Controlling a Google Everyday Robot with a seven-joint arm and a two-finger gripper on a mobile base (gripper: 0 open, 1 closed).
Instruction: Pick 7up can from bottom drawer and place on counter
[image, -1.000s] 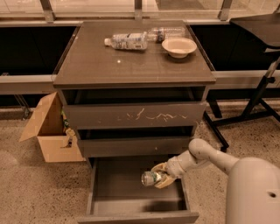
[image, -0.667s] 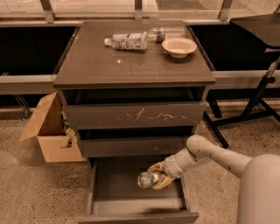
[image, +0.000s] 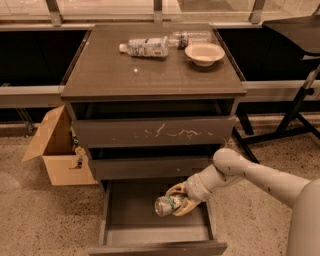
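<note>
The bottom drawer (image: 125, 220) is pulled open, its grey floor bare. My gripper (image: 181, 199) is inside it at the right, shut on the 7up can (image: 167, 205), a small silver can with a green and white label, held on its side well above the drawer floor. My white arm (image: 250, 175) reaches in from the lower right. The counter (image: 145, 75) is the flat dark top of the cabinet, above the three drawers.
Two clear plastic bottles (image: 145, 47) lie at the back of the counter next to a beige bowl (image: 204, 53). The scratched drawer (image: 155, 132) is slightly open. A cardboard box (image: 55, 150) stands on the floor at the left. A black stand (image: 295, 115) is at the right.
My gripper has moved a little to the left with the can in it, rising from the floor of the bottom drawer. Nothing on the counter has moved.
</note>
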